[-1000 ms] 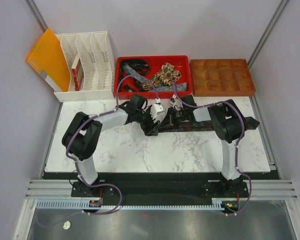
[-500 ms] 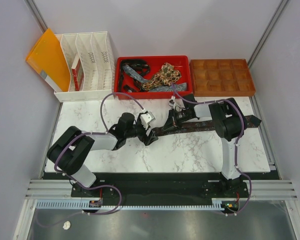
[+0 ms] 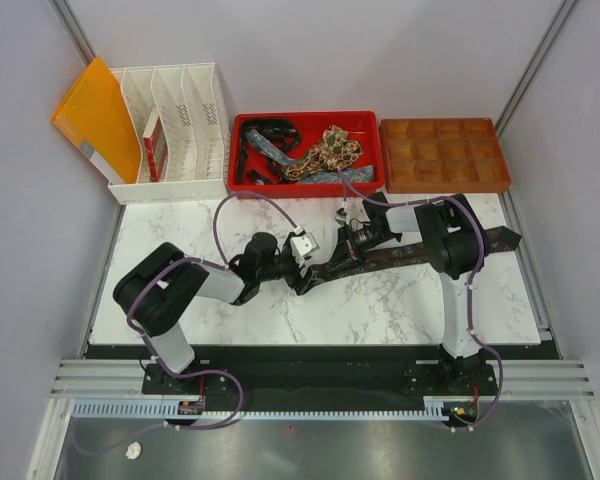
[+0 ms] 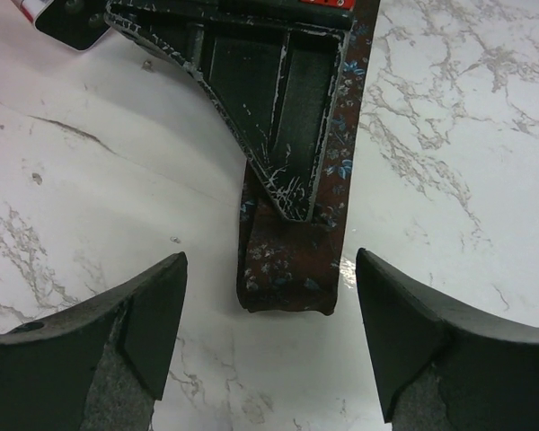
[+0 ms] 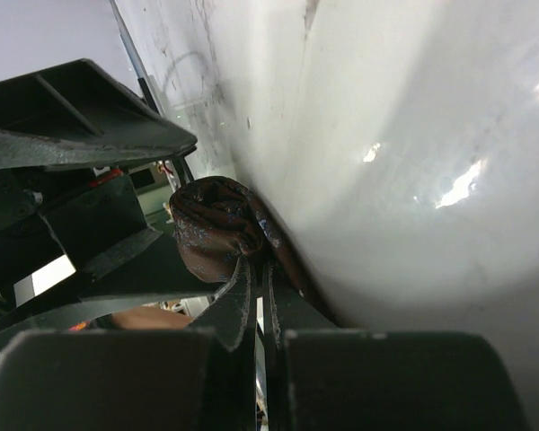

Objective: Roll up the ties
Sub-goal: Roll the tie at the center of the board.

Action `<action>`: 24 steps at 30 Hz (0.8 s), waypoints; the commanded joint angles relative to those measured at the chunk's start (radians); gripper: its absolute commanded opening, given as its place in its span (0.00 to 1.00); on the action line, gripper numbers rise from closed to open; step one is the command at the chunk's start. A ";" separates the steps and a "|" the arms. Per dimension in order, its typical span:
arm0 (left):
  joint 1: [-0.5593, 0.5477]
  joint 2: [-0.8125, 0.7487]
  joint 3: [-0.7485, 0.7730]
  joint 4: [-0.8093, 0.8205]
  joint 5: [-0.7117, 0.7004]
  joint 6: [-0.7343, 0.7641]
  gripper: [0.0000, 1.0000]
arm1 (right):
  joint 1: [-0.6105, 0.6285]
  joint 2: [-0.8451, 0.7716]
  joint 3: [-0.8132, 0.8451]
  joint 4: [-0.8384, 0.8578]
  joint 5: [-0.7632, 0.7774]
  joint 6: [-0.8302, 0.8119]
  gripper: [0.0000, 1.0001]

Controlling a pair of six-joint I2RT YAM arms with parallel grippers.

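Tie point(image 3: 392, 256) barely begun, one turn at its end; right gripper point(image 5: 256, 280) clamped on that turn; left gripper point(image 4: 269, 268) spread wide, empty; ties point(image 3: 310, 155) in tray point(image 3: 300, 116) unrolled

No legible txt anywhere. Top view: white label point(image 3: 107, 165) on orange folder point(image 3: 92, 112) too small to read; red-and-white pkg point(image 3: 153, 140) in white file rack point(image 3: 195, 110) has illegible print. Left wrist view: dark tie point(image 4: 292, 269) shows blue flower pattern only, no lettering/brand tag.
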 commanded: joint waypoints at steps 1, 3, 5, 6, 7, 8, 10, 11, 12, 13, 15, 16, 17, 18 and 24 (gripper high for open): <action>-0.011 0.022 0.014 0.056 -0.034 0.041 0.80 | 0.011 0.090 -0.045 -0.064 0.294 -0.122 0.00; -0.014 0.039 0.014 0.056 -0.026 0.044 0.76 | 0.011 0.094 -0.046 -0.064 0.287 -0.124 0.00; -0.025 0.051 0.016 0.056 -0.014 0.053 0.73 | 0.010 0.094 -0.048 -0.062 0.288 -0.125 0.00; -0.028 0.064 0.017 0.058 -0.009 0.061 0.70 | 0.011 0.096 -0.048 -0.061 0.287 -0.127 0.00; -0.031 0.068 0.017 0.059 -0.008 0.061 0.69 | 0.010 0.099 -0.045 -0.061 0.287 -0.125 0.00; -0.037 0.071 0.022 0.059 -0.006 0.064 0.68 | 0.011 0.097 -0.045 -0.056 0.287 -0.124 0.00; -0.048 0.074 0.031 0.044 -0.011 0.079 0.66 | 0.011 0.099 -0.046 -0.049 0.287 -0.116 0.00; -0.049 0.073 0.040 0.029 -0.014 0.082 0.65 | 0.013 0.097 -0.051 -0.041 0.287 -0.115 0.00; -0.051 0.073 0.054 -0.002 -0.019 0.087 0.58 | 0.013 0.097 -0.051 -0.038 0.285 -0.107 0.00; -0.052 0.070 0.092 -0.072 -0.028 0.087 0.54 | 0.011 0.099 -0.052 -0.033 0.281 -0.105 0.00; -0.052 0.062 0.138 -0.170 -0.026 0.099 0.40 | 0.011 0.094 -0.052 -0.023 0.279 -0.095 0.00; -0.054 0.059 0.186 -0.216 -0.026 0.105 0.35 | 0.013 0.093 -0.052 -0.013 0.277 -0.078 0.00; -0.057 0.061 0.212 -0.326 -0.029 0.114 0.32 | 0.011 0.090 -0.057 0.011 0.274 -0.066 0.00; -0.059 0.062 0.238 -0.377 -0.037 0.134 0.25 | 0.011 0.085 -0.058 0.028 0.274 -0.053 0.00; -0.057 0.081 0.385 -0.715 -0.043 0.220 0.12 | 0.013 0.068 -0.077 0.154 0.287 0.077 0.03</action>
